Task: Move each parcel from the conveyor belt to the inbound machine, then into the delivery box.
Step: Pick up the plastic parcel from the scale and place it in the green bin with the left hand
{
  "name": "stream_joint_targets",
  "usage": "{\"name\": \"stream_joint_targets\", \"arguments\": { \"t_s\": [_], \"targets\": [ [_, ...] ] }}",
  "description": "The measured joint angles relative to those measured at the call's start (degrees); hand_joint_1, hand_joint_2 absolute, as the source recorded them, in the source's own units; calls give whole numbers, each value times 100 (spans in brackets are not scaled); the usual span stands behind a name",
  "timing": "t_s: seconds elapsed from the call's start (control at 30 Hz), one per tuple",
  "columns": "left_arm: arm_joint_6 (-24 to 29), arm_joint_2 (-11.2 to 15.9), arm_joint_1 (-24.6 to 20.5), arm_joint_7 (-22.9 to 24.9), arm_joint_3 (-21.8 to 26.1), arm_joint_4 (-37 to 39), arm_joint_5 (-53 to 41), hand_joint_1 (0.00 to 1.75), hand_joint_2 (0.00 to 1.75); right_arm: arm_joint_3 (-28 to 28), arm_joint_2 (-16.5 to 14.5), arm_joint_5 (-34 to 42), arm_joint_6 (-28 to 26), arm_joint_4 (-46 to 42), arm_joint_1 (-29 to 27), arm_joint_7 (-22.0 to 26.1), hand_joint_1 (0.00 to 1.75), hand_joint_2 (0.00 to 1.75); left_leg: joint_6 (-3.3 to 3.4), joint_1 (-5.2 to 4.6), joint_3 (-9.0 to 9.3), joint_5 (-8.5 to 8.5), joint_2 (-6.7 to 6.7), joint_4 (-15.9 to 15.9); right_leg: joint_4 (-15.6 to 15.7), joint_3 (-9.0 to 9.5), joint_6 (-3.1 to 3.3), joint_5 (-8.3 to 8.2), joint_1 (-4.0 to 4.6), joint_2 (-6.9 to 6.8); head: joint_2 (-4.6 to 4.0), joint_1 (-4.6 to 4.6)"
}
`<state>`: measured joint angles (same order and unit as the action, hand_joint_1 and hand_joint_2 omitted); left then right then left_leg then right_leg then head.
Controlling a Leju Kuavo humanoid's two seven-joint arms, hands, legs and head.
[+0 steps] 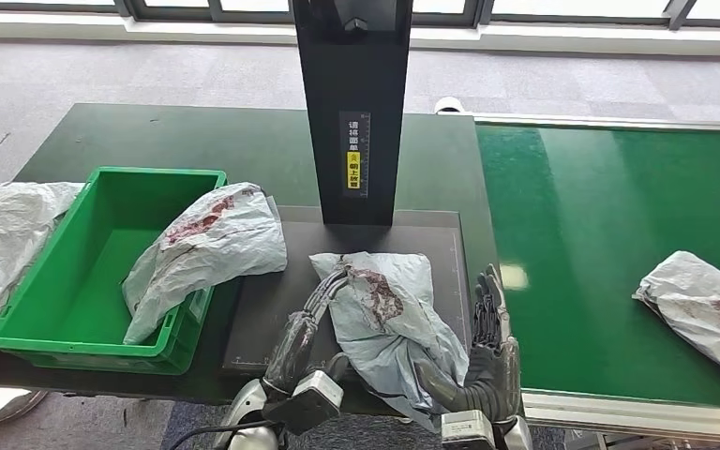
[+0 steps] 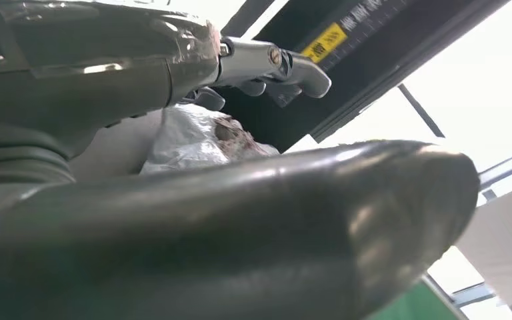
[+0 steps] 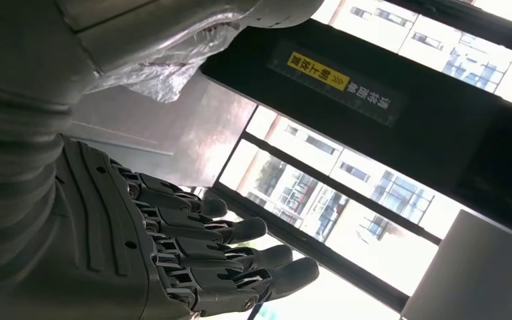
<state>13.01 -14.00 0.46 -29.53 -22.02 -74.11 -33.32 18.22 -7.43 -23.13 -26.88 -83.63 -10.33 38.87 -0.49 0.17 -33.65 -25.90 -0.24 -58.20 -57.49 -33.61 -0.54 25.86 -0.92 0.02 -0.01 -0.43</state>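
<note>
**Parcel lying on the scanner plate between both hands**

A grey parcel [image 1: 384, 314] is lying on the dark plate [image 1: 262, 319] of the inbound machine, its near end hanging over the plate's front edge toward the robot. The left hand [image 1: 323, 305] is resting against the parcel's left side, fingers reaching along its upper corner; they are not gripping the wrapping. The right hand [image 1: 489, 342] is standing upright just beside the parcel's right edge, fingers straight and apart, holding nothing; its thumb is sitting close to the bag's lower fold.

Beyond both hands, the machine's black post [image 1: 352, 103] is rising from the back of the plate, closing off the far side. To the left of the left hand, a green box [image 1: 56, 309] is sitting near the plate's left edge, with a second parcel [image 1: 211, 244] draping over its right rim, half in and half out. More grey wrapping [image 1: 0, 234] is lying past the box's far left wall.

To the right of the right hand, the green belt [image 1: 600, 234] is stretching away with wide bare surface, and a third parcel [image 1: 703, 314] is lying well apart near its right edge.
</note>
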Motion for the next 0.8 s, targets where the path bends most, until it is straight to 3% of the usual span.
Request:
{"name": "stream_joint_targets", "arguments": {
  "t_s": [0.6, 0.73, 0.8],
  "targets": [
    [227, -68, -351, 4, -131, 647, -406, 0, 0, -371, -272, -132, 90, -503, -222, 25, 0, 175, 0, 0, 2, 0, 6, 0, 1, -3, 0, -2, 0, 9, 1, 1],
    [659, -127, -683, 79, -291, 1176, -918, 0, 175, -397, -350, -228, 57, -670, -278, 75, 0, 175, 0, 0, 3, 1, 7, -1, 1, -4, -1, -3, -1, 8, 1, 0],
    [1029, -162, -1001, 290, -538, 1642, -1157, 0, 87, -397, -387, -282, 36, -795, -302, 82, 0, 175, 1, -1, 3, 2, 8, -1, 1, -2, -3, -5, -1, 9, 1, 0]
  ]
}}
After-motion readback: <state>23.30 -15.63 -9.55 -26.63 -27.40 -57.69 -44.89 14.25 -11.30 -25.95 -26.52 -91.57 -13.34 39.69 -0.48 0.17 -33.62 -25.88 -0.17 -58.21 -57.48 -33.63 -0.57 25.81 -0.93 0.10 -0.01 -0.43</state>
